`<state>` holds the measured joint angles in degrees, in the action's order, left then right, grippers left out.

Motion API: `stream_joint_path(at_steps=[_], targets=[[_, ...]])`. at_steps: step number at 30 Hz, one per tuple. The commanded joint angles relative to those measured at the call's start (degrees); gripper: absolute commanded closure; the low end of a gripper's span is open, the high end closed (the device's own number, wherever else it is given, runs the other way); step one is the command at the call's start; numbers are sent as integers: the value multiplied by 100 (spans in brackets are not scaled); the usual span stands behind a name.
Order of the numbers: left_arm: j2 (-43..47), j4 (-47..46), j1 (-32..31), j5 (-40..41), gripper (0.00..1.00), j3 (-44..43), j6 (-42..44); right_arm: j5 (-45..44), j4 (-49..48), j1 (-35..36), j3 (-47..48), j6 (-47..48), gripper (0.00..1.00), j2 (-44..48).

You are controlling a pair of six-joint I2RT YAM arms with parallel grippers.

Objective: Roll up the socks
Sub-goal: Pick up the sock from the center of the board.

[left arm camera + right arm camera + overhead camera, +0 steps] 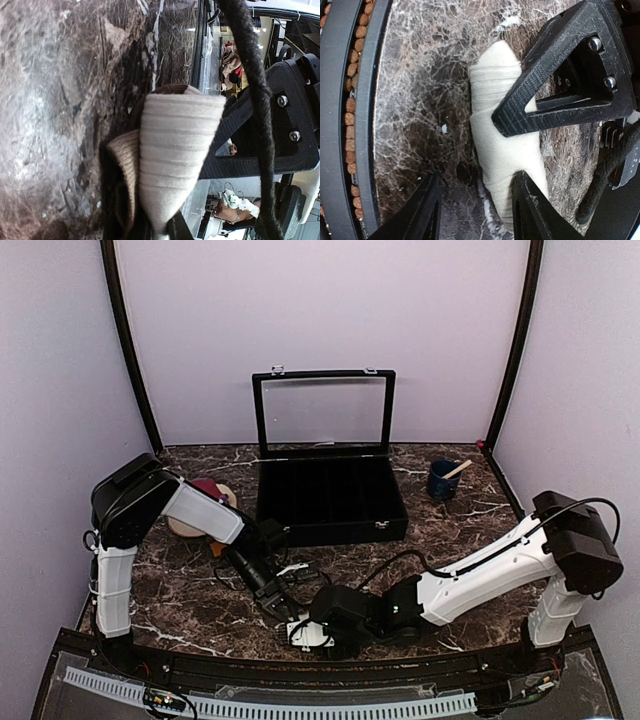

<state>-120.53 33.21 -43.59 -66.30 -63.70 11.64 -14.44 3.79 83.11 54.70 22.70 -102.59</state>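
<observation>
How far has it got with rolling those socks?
Nothing looks rolled yet. In hand: the left fingers pinch the cream sock, bent over on itself, with the right fingers open beside it. Left: finishing that roll, then the maroon sock, lying at the back left.

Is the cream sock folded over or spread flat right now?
Folded. The left wrist view shows the cream sock doubled over on itself, its layers bunched in the left gripper, not spread flat.

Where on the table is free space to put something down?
Bare marble: right of the black case, between blue cup and right arm. Crowded: front centre, left gripper and right gripper at the cream sock.
</observation>
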Motion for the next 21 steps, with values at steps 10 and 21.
stream_joint_path(at_steps=[10,21], targets=[[-254,256,52,93,100,71,158,-388,-399,-164,189,393,51,-235],[-351,327,51,102,100,-17,171,-280,-486,-382,264,616,51,-337]])
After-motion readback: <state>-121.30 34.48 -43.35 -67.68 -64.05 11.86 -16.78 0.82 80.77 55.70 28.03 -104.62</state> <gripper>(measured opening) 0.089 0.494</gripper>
